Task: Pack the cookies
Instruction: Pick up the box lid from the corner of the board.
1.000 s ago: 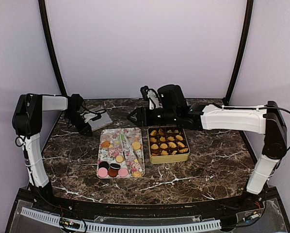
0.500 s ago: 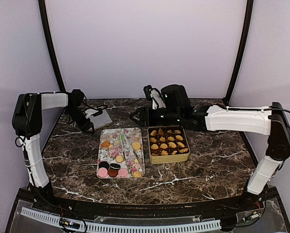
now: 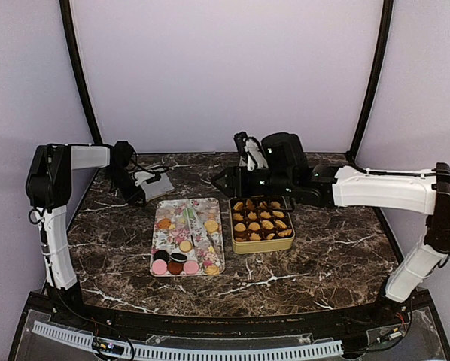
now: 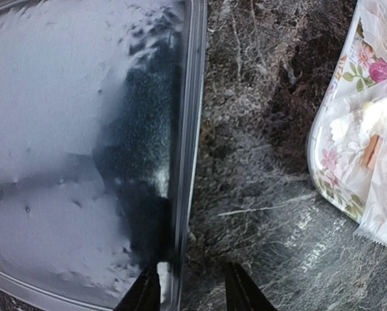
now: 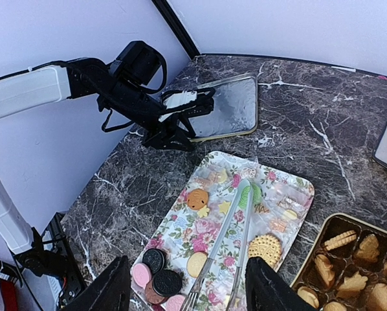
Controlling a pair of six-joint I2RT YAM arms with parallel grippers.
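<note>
Top view, bench (image 3: 323, 256): we see dark marble with white veins. It carries a flowery tray (image 3: 167, 239) left of centre and a gold tin (image 3: 261, 250) just to the tray's right.
Top view, cookies (image 3: 260, 223): golden-tan ones fill the tin's compartments. Others lie loose on the tray, with pink and dark discs along its near edge.
Top view, tongs (image 3: 202, 229): they lie on the tray, running near to far.
Top view, left gripper (image 3: 138, 197): it sits low at the far left, at the edge of a silvery lid (image 3: 156, 183).
Top view, right gripper (image 3: 216, 180): it hangs above the bench, just past the far ends of tray and tin.
Left wrist view, left gripper: we see its fingers (image 4: 143, 297) standing apart, one over the lid and one over bare bench. The lid's rim runs between them and nothing is pinched.
Left wrist view, tray: a corner shows at the right, apart from the lid.
Right wrist view, right gripper: its fingers (image 5: 112, 291) are spread wide above the tray, and we see nothing between them.
Right wrist view, cookies: tan ones lie around the tongs, and shaped ones fill the tin at the right.
</note>
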